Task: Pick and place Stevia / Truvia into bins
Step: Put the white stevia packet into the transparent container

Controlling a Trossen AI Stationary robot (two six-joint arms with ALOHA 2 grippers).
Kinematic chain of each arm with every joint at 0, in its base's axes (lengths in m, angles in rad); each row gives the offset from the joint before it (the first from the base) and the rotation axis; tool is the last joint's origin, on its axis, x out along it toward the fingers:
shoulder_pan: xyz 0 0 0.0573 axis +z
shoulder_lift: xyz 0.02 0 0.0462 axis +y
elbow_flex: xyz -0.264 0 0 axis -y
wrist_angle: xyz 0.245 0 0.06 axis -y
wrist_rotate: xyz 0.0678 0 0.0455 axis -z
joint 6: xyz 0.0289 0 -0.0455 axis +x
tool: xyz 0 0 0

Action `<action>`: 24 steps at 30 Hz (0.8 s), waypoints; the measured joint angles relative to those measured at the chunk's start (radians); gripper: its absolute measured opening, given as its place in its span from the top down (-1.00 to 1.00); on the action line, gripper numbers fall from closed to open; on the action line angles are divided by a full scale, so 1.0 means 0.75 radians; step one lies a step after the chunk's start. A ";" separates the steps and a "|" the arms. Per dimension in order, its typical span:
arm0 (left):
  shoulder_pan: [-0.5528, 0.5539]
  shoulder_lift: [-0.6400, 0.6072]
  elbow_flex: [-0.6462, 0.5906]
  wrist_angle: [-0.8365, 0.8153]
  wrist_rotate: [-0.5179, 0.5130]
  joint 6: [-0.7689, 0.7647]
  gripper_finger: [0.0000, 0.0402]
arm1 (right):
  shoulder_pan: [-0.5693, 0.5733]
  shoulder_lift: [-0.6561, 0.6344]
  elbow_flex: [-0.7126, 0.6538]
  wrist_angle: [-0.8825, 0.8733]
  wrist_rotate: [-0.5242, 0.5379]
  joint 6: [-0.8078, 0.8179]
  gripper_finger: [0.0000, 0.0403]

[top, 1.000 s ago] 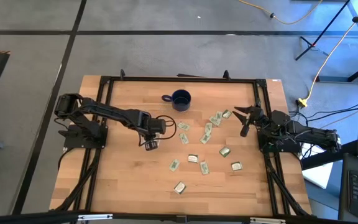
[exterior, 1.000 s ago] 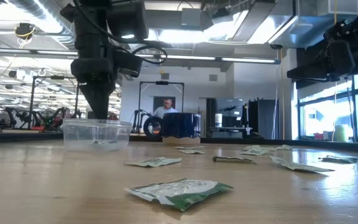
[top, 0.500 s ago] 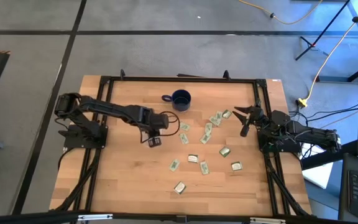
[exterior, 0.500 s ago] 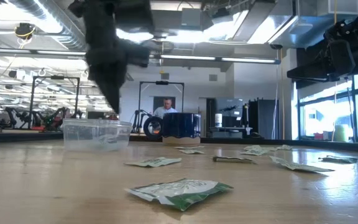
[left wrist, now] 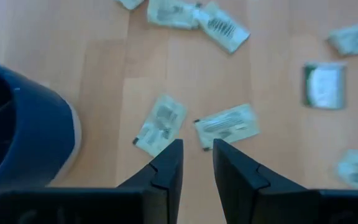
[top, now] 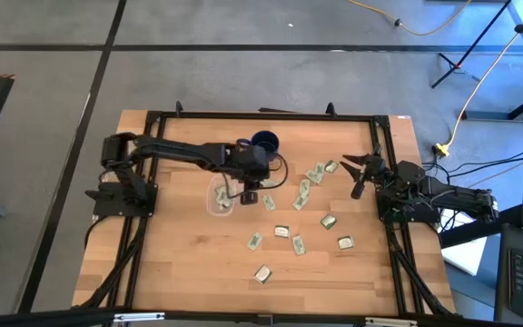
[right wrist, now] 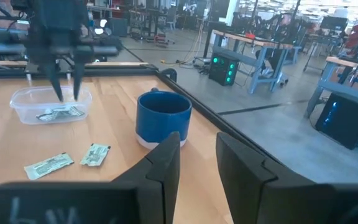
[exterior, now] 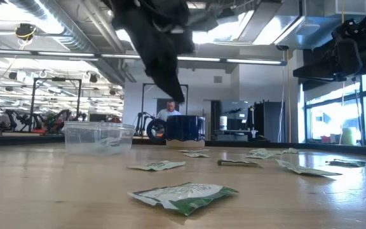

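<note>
Sachets (top: 293, 211): scattered over the tabletop (top: 180, 272), mostly right of centre; two just ahead of left jaws (left wrist: 225, 126).
Clear tub (top: 221, 197): left of centre on tabletop, holding at least one sachet (right wrist: 58, 112).
Blue mug (top: 263, 143): behind the tub; inside hidden.
Left gripper (top: 250, 193): reached over mid-table, between tub and sachets, above the wood, jaws slightly apart, empty.
Right gripper (top: 360, 173): raised by right edge, jaws apart, empty.

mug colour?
Dark blue mug; clearest in the right wrist view.
</note>
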 joint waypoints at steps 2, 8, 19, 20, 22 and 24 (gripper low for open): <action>0.005 0.072 0.026 0.003 0.001 0.046 0.58 | 0.000 0.000 0.000 0.000 0.000 -0.001 0.46; 0.004 0.261 0.127 0.023 -0.023 0.100 0.59 | 0.000 0.000 0.000 -0.002 -0.001 -0.004 0.46; 0.004 0.391 0.198 0.059 -0.122 0.106 0.65 | 0.000 0.000 0.000 -0.011 -0.002 -0.003 0.46; 0.008 0.397 0.197 0.059 -0.131 0.103 0.65 | 0.000 0.000 0.000 -0.012 -0.002 -0.003 0.46; 0.012 0.402 0.193 0.037 -0.132 0.102 0.65 | 0.000 0.000 0.000 -0.012 -0.002 -0.003 0.46; 0.018 0.421 0.198 0.065 -0.137 0.101 0.65 | 0.000 0.000 0.000 -0.013 -0.002 -0.003 0.46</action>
